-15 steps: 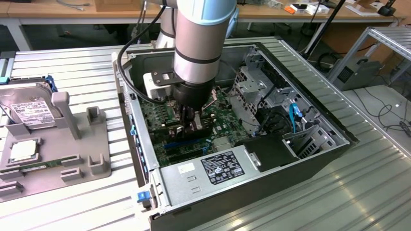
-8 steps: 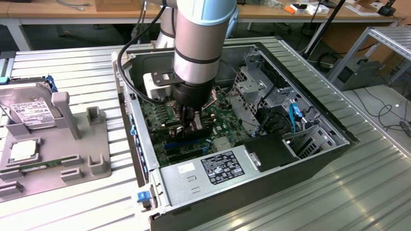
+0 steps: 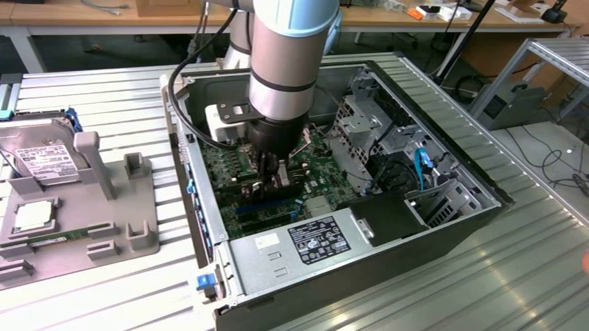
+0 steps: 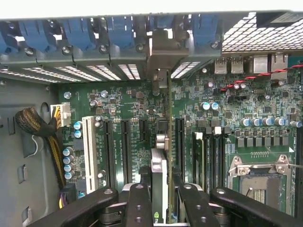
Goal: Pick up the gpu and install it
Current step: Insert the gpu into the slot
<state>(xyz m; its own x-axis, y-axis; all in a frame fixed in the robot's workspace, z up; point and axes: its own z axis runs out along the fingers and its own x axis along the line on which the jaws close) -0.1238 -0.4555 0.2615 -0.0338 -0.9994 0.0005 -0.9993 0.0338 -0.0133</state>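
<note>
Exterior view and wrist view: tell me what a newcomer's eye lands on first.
The big grey arm plunging into the open PC case grabs attention first. At its tip the gripper is shut on the gpu, held edge-on above the motherboard slots. On the exterior view's left, a hard drive stands in a grey holder.

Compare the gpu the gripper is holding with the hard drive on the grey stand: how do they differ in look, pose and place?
The gpu is a thin card seen edge-on, standing upright over the motherboard slots; the hard drive is a boxy silver block with a white label, leaning face-up. The gpu is inside the computer case, clamped by the gripper; the hard drive sits outside on the grey stand, untouched. Both are rectangular computer parts.
</note>
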